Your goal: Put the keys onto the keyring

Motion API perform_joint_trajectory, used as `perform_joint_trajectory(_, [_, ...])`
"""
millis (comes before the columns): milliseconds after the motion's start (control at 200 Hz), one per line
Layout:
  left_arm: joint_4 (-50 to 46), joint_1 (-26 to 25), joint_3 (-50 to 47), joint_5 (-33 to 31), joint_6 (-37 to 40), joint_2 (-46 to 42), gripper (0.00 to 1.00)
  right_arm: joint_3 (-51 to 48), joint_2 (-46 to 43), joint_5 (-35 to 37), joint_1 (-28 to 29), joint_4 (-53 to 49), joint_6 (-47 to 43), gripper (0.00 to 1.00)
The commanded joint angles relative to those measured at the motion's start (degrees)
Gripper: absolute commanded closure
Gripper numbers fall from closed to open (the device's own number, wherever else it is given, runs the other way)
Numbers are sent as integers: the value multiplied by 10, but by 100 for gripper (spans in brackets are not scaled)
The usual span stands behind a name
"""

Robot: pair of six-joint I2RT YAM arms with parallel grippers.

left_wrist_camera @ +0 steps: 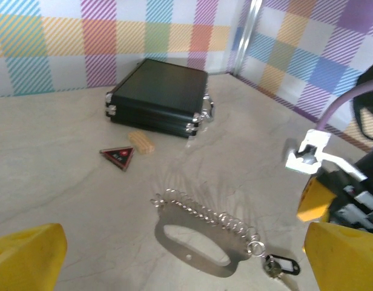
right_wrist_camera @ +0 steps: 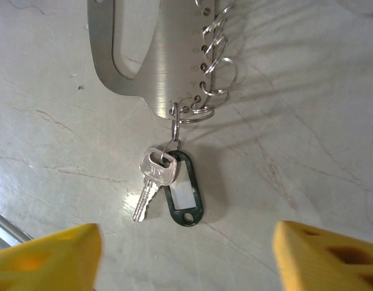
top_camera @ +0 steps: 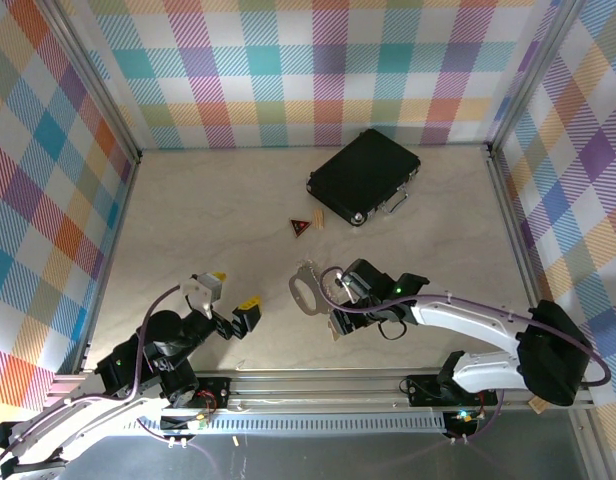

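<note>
Keys [right_wrist_camera: 151, 182] hooked on keyring [right_wrist_camera: 174, 66] end; bare tabletop [right_wrist_camera: 307, 121] around; right claw [right_wrist_camera: 186, 257] spread.

Keys [right_wrist_camera: 155, 171] on keyring [right_wrist_camera: 171, 66], case [top_camera: 364, 175] behind

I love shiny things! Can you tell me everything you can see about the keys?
The keys are small and silvery, like metal, seemingly two stacked together, lying flat on the pale table. A dark oval tag with a white label lies against them. A small ring joins both to the end of the flat silvery keyring.
</note>
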Motion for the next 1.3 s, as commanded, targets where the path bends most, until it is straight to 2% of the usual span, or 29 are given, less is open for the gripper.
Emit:
perform_joint_trajectory(0, [-13, -4, 24, -47, -21, 5, 0, 23, -22, 33, 1, -27, -11, 16])
perform_joint_trajectory(70, [-12, -4, 25, -63, -28, 12, 0, 21, -40, 44, -4, -20, -20, 11])
perform_joint_trajectory(115, [-16, -3, 25, -81, -36, 15, 0, 16, -58, 51, -9, -11, -22, 0])
perform_joint_trajectory(390, [14, -3, 5, -132, -32, 32, 0, 0, -152, 131, -63, 8, -52, 1])
perform_joint_trajectory(500, [32, -3, -5, -166, -26, 44, 0, -10, -187, 139, -95, 25, -65, 1])
perform_joint_trajectory(690, [78, -2, -12, -285, -14, 94, 0, -50, -250, 134, -162, 85, -83, 1])
perform_joint_trajectory(835, [139, 4, -31, -379, 30, 138, 0, -73, -264, 139, -223, 125, -86, 1])
perform_joint_trajectory(965, [205, 24, -59, -387, 89, 159, 0, -70, -242, 156, -281, 132, -76, 1])
perform_joint_trajectory(1080, [249, 55, -84, -392, 119, 175, 0, -101, -248, 263, -291, 179, -66, 1])
perform_joint_trajectory(1295, [317, 102, -112, -398, 146, 224, 0, -198, -269, 320, -299, 342, -164, 1])
